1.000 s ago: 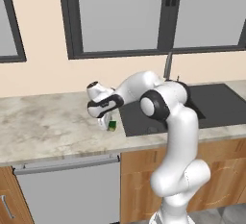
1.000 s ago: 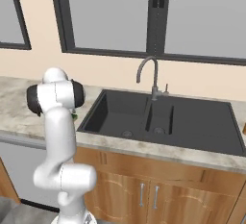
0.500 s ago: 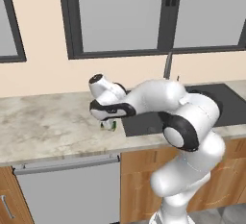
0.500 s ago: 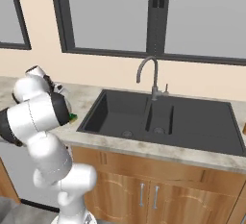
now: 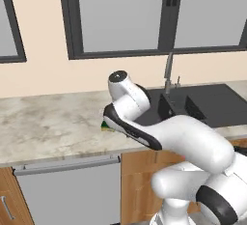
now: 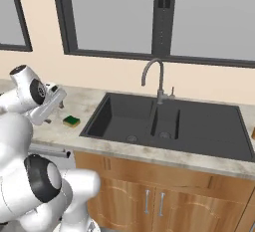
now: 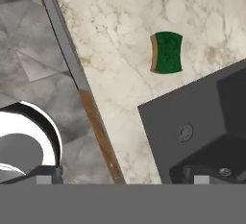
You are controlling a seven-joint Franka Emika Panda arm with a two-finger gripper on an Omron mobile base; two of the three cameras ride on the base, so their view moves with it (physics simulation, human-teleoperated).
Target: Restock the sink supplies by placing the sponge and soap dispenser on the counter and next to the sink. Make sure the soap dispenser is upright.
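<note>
The gripper (image 6: 56,107) is open and holds nothing, raised above the counter (image 6: 60,126). The sponge (image 6: 71,121) lies flat on the counter, just beside the left edge of the sink (image 6: 169,126). I judge the sponge step done; next the arm must fetch the soap dispenser and set it upright.

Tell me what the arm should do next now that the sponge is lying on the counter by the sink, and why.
Probably pull the arm back and go look for the soap dispenser. The sponge lies flat on the counter beside the sink, with nothing touching it, so that half looks finished. The bottle has yet to be set beside the sink.
</note>
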